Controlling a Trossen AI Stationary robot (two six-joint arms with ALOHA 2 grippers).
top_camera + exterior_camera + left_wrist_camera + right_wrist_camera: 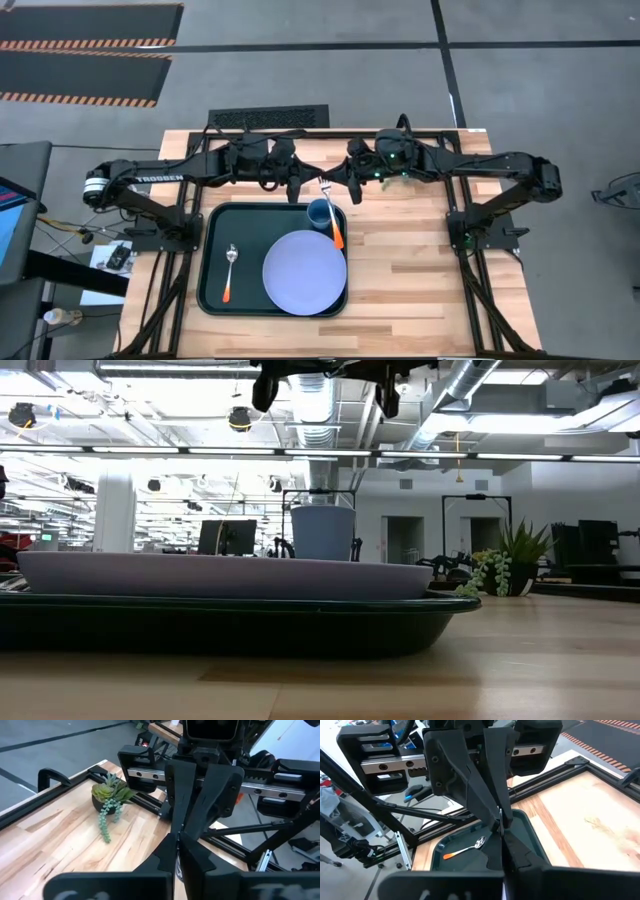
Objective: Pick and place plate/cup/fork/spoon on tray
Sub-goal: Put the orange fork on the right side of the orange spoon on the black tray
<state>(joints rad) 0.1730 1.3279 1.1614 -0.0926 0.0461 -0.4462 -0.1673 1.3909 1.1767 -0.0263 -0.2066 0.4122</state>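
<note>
Hovering clenched: left tool [294,194], right tool [351,192], behind smooth round plate [305,272] on rimmed tray [212,300].

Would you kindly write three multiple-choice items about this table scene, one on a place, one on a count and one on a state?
1. Where does the spoon lie?
A. on the bare wood right of the tray
B. in the tray's left part, beside the plate
C. inside the cup

2. How many orange-handled utensils show in the high view?
A. one
B. two
C. four

3. How does the fork sit?
A. flat on the plate
B. upright in the cup
C. held in the air at the grippers' tips

Answers:
1 B, the spoon lies on the dark tray floor left of the plate.
2 B, only the spoon and the fork have orange handles.
3 C, the shut grippers hold it above the tray, tines toward the back.

The left gripper and right gripper are parked at the table's back, shut.
</note>
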